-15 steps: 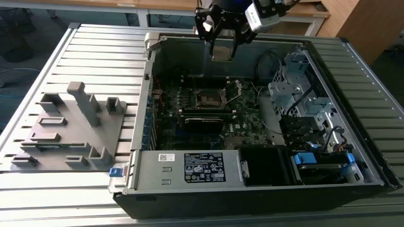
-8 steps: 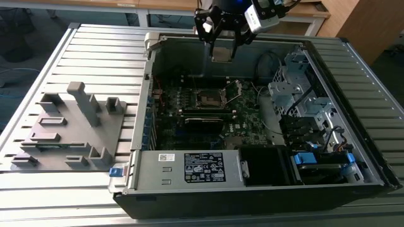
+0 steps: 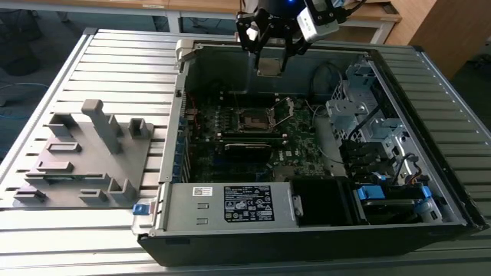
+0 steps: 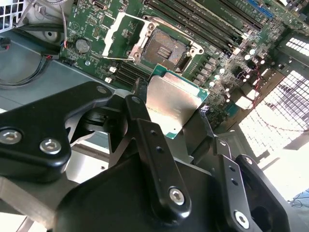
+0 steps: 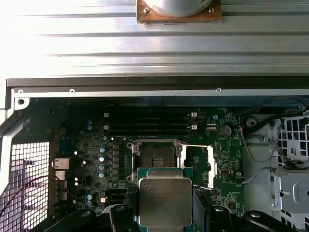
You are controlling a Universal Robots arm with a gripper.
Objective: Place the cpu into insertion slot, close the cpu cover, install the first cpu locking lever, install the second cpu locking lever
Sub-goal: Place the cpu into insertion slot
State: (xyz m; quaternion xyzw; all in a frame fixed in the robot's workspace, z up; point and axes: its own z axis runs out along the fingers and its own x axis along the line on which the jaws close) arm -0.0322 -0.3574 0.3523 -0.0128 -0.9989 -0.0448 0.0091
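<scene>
Above the motherboard (image 5: 87, 145), cpu (image 5: 165, 202) between the fingers (image 4: 147, 135)

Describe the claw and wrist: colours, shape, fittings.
The claw is matte black. Its two fingers are built from flat, jointed linkage bars pinned with silver screws. In the exterior view a pale grey box is mounted beside the black wrist.

Glare bleaches the ribbed silver metal desk (image 5: 48, 29) in the first wrist view; the exterior view is evenly lit.
</scene>
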